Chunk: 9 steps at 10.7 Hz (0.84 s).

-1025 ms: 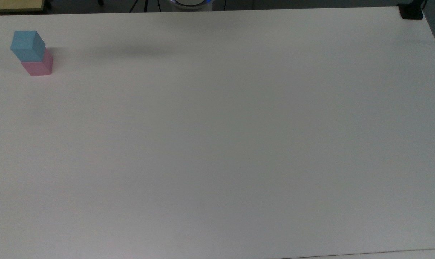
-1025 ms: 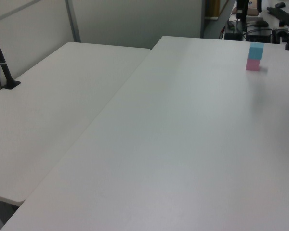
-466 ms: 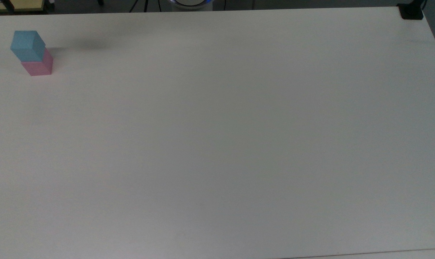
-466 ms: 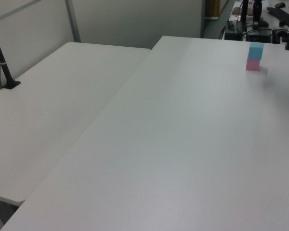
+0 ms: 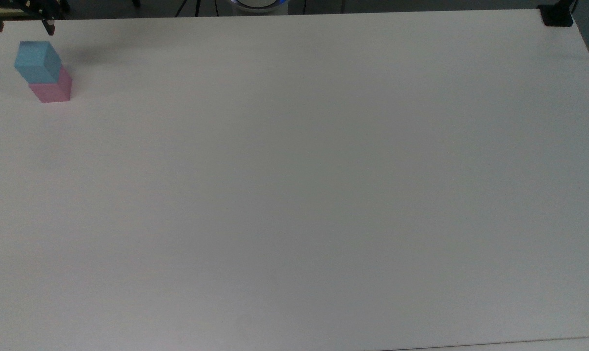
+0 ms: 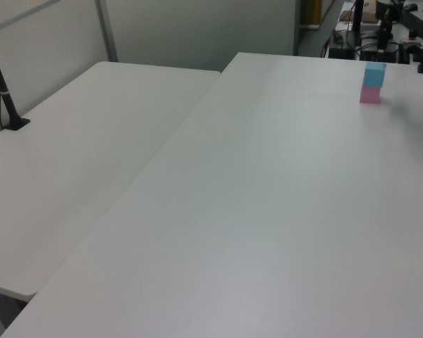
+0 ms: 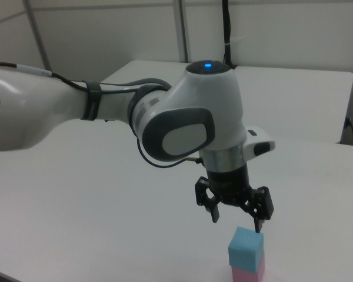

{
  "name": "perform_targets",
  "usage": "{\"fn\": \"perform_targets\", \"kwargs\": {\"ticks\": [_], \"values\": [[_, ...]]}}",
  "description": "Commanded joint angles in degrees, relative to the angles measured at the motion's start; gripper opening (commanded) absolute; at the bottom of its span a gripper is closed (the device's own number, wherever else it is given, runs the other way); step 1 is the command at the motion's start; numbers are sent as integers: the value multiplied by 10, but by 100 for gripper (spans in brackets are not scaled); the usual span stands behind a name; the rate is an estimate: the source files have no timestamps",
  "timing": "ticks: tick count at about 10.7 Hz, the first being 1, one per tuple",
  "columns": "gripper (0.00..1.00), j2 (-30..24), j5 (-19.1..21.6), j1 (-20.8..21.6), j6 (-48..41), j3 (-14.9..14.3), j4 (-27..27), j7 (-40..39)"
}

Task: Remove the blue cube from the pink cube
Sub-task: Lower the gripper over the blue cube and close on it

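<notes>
the right view shows the big white arm (image 7: 106, 117) and the gripper (image 7: 237, 218) hanging just above the blue cube (image 7: 246, 247), not touching it. its two black fingers (image 7: 215, 212) are spread wide apart and hold nothing. one finger tip is close over the far edge of the cube.

the top view shows two dark finger tips poking in at the top view's upper left corner, with the gripper (image 5: 22, 27) there just past the blue cube (image 5: 37, 61). it also shows the whole white counter (image 5: 294, 195), which is wide and bare, and a small black thing (image 5: 557, 15) at the top view's far right corner.

the left view shows a second white counter (image 6: 77, 155) at the left view's left, with a black pole (image 6: 3, 91) standing on it. the cubes look tiny at the left view's far right.

the blue cube (image 6: 374, 74) is light sky blue, plain and smooth. it sits on top of the pink cube (image 5: 53, 90), touching it. in the top view it sits square, so its corners line up with the pink one. the pink cube (image 7: 247, 274) is pale pink and the same size, and it sits flat on the counter near the top view's left edge. the pink cube (image 6: 370, 95) shows under the blue one in the left view too.
</notes>
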Motion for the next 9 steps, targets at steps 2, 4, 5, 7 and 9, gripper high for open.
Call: {"fn": "perform_targets", "kwargs": {"ticks": [2,4,5,7,9], "values": [[100,27,-8,4,57,-6,-15,-10],[100,34,-8,3,94,-6,-30,-9],[100,35,-8,4,105,-6,-41,-8],[100,35,-8,3,136,-6,-65,-8],[100,39,-8,3,152,-6,-80,-9]]}}
